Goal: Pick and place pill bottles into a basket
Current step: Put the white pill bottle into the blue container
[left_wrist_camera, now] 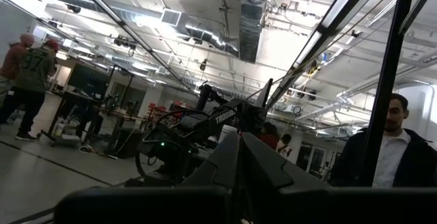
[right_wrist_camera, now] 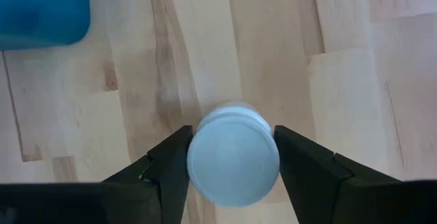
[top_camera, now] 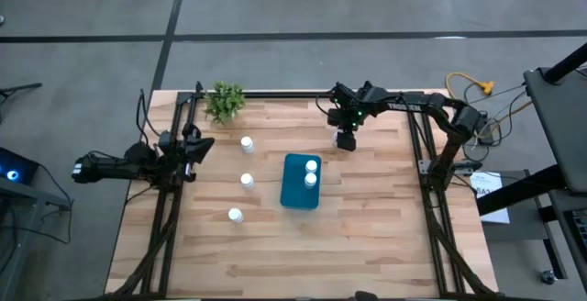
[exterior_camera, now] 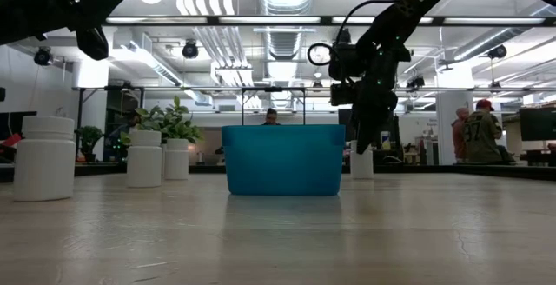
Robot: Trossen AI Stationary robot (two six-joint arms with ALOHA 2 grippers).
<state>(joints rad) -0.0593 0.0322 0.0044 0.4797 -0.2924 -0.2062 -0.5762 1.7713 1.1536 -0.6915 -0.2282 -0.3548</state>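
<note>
The table [top_camera: 367, 237] is pale butcher-block wood, laid in strips with visible grain, standing on a grey floor [top_camera: 92, 7]. The low view shows an open workshop behind it: exposed ducts, ceiling lights, and a person in a red cap [exterior_camera: 479, 134] at far right.

At the left edge, the left arm rests with its claw [top_camera: 194, 148] pointing over the table; its fingers sit pressed together, holding nothing. A small green plant [top_camera: 225, 101] stands at the far edge. Three white pill bottles stand in a loose line left of centre: far [top_camera: 247, 142], middle [top_camera: 247, 180] and near [top_camera: 236, 215]. Each is a smooth cylinder with a round cap.

The basket [top_camera: 293, 191], a teal-blue rectangular bin with rounded corners and a plastic look, sits at centre with two bottles [top_camera: 311, 172] inside.

Further right, the right claw [right_wrist_camera: 232, 159] hangs over a sixth bottle [right_wrist_camera: 233, 161] standing on the table just beyond the basket. Its fingers bracket the cap at both sides; whether they touch it cannot be told.
</note>
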